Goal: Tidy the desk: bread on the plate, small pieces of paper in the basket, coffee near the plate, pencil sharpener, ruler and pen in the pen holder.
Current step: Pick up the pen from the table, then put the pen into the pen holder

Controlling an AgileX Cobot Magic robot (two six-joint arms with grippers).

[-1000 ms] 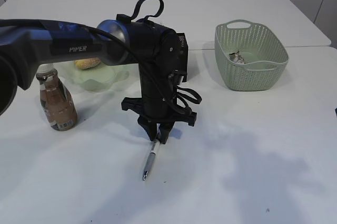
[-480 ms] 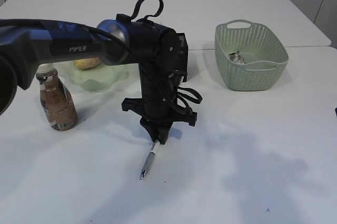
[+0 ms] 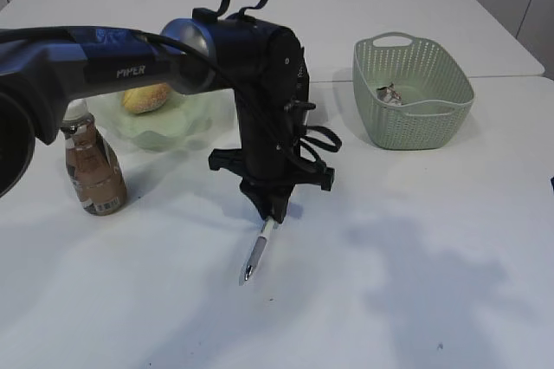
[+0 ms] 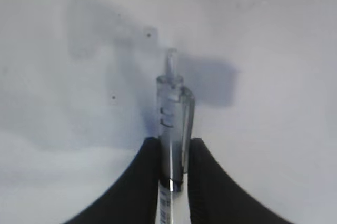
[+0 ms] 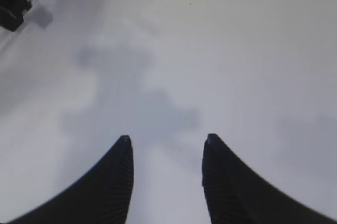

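1. Exterior view: the left gripper (image 3: 271, 213) has closed on the pen (image 3: 256, 255) and lifted it off the desk (image 3: 415, 300), tip hanging free.
2. Left wrist view: both fingers (image 4: 138, 182) pinch the barrel.
3. Right gripper (image 5: 167, 176) hangs apart, empty.
4. Next, probably, comes the pen holder, hidden behind the arm.

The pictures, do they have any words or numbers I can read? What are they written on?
"PIPER": white letters on the dark left arm, exterior view.
Coffee: its brown label has print, too small to read.
Pen: marks low on the barrel between the left gripper fingers, too blurred to read.
Nothing readable in the right wrist view.
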